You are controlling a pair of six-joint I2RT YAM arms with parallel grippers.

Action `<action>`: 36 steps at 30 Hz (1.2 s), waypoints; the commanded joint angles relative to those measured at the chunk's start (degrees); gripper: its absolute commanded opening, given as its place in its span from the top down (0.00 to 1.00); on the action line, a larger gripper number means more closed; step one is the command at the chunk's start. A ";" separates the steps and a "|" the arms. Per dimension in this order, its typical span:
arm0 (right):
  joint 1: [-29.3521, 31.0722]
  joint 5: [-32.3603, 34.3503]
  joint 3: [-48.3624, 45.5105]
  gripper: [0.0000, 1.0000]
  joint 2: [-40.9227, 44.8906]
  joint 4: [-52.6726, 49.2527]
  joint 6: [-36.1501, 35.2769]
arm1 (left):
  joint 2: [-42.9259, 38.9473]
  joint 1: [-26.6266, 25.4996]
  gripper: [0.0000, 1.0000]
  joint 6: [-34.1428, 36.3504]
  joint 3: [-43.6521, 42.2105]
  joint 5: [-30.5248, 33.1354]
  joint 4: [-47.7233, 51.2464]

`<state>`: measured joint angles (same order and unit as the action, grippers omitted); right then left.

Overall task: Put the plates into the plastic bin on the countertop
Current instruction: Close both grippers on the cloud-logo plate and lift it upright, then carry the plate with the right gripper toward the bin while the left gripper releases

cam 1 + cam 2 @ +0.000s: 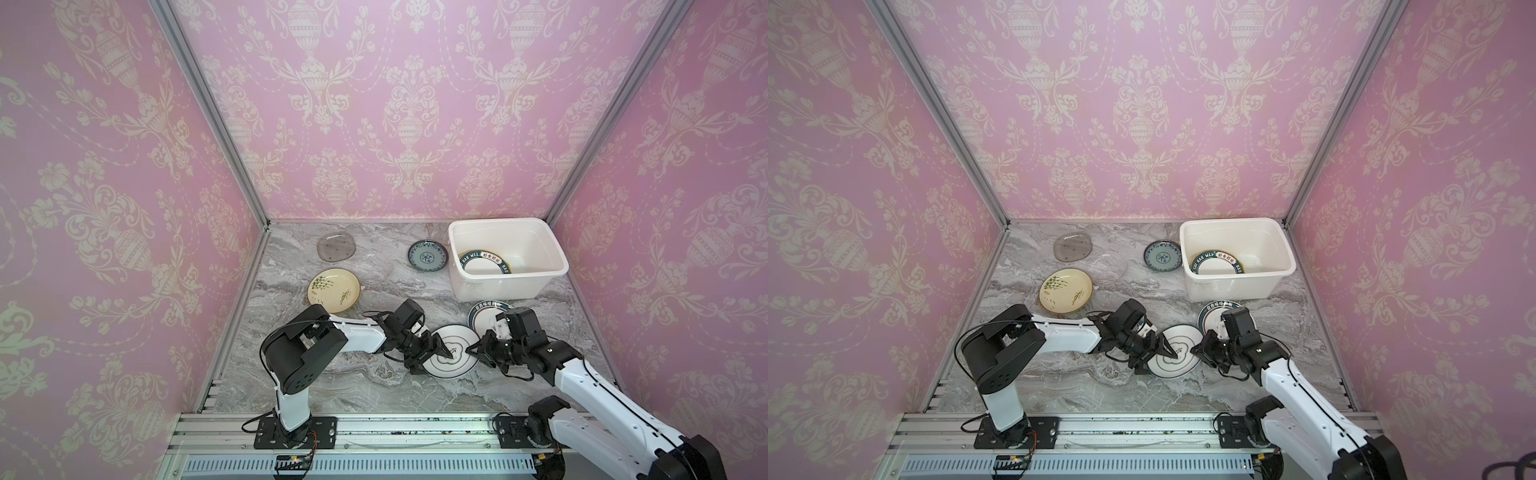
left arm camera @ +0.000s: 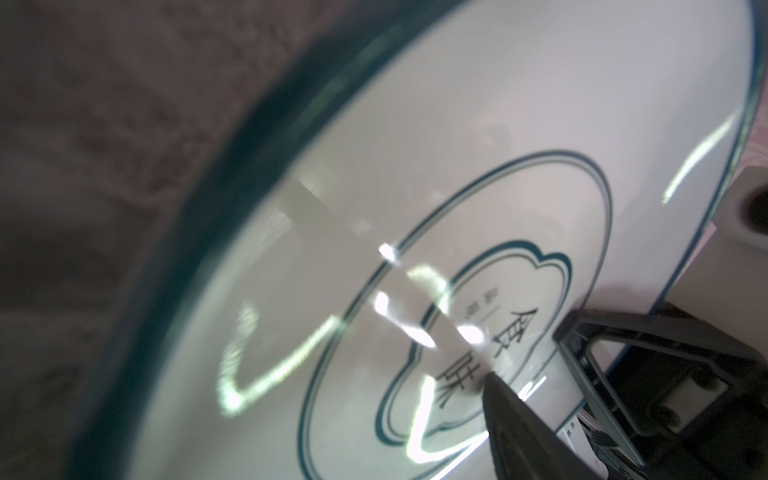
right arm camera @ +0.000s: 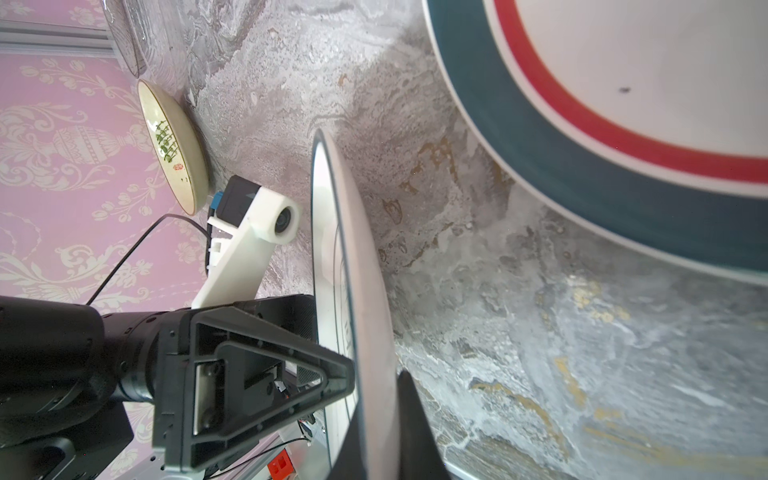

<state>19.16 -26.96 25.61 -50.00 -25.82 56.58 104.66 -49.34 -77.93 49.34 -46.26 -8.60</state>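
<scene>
The round white plate with a dark green rim and a cloud outline (image 1: pixel 455 368) is held tilted in the lower middle of both top views over the grey marble-look countertop (image 1: pixel 332 386). It is face up and, being round, has no long axis. In the right wrist view it shows edge-on, underside toward the stone; its right edge is lifted. The right gripper (image 1: pixel 471 350) is pinched tight on its right rim. The left gripper (image 1: pixel 437 360) stands wide, with one fingertip (image 2: pixel 505 399) resting on the printed characters at the plate's centre and the other finger at the lower-left rim.

At right of centre, in the back corner, the deep white plastic bin (image 1: pixel 498 286) holds a dark-rimmed plate with characters (image 1: pixel 484 266) in its left part. A second dark-rimmed plate (image 1: pixel 484 311) lies just below the bin, partly under the right arm. A blue-patterned plate (image 1: pixel 428 255) sits just left of the bin. Further left are a smoky glass plate (image 1: pixel 336 247), a faint clear glass plate (image 1: pixel 374 266) and a cream plate with green sprigs (image 1: pixel 333 290).

Pink wallpaper with cream urns (image 1: pixel 374 124) closes three sides. An aluminium rail (image 1: pixel 395 432) along the lower edge carries both arm bases.
</scene>
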 commanded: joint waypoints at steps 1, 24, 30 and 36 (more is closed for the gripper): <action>0.44 3.44 4.29 1.00 2.17 -5.03 -2.08 | -3.37 0.48 0.22 0.34 -0.92 -0.69 -0.79; -1.53 12.46 34.22 1.00 -0.75 -23.03 -12.12 | -22.65 13.36 0.01 -0.27 -9.70 2.80 -1.84; -3.70 11.81 39.51 1.00 -3.20 -23.74 -13.61 | -24.44 15.20 0.01 0.91 -8.96 2.27 -1.21; -6.43 10.70 44.45 1.00 -5.63 -23.40 -14.75 | -27.36 16.60 0.01 9.00 -2.88 3.51 7.77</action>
<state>13.63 -15.16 66.32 -55.31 -50.22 43.48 79.81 -33.43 -75.53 42.15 -44.36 -6.81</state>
